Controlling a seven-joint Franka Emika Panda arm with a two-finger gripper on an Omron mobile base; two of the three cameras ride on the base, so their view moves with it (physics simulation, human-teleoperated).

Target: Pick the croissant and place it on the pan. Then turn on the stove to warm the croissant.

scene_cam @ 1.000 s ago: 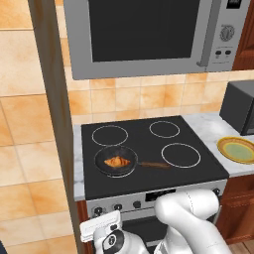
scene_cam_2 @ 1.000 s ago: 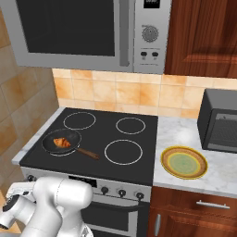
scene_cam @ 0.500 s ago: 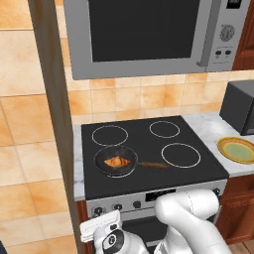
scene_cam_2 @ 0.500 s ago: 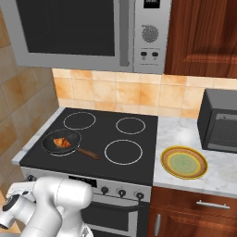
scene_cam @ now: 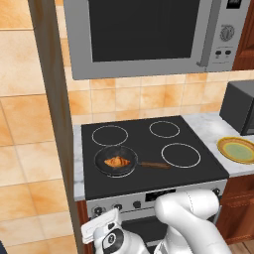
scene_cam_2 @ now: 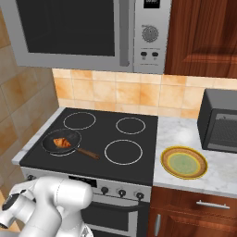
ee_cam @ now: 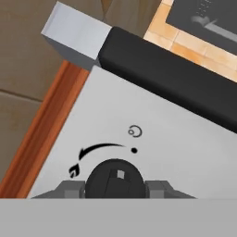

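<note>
The croissant (scene_cam: 117, 161) (scene_cam_2: 61, 143), golden-orange, lies inside the dark pan (scene_cam: 104, 170) (scene_cam_2: 48, 146). The pan sits on the front-left burner of the black stove (scene_cam: 149, 149) (scene_cam_2: 115, 143), its wooden handle pointing right. In the hand view my gripper (ee_cam: 115, 186) is right up against the stove's silver front panel (ee_cam: 152, 139). It is shut on a black knob (ee_cam: 115, 178), with a grey fingertip on each side of the knob. A curved arrow and a flame mark are printed above the knob.
A grey microwave (scene_cam: 144, 34) (scene_cam_2: 83, 32) hangs above the stove. A yellow-green rimmed plate (scene_cam: 240, 150) (scene_cam_2: 183, 162) rests on the marble counter to the right, with a dark appliance (scene_cam_2: 220, 121) behind it. A wooden panel (scene_cam: 54, 124) stands left of the stove.
</note>
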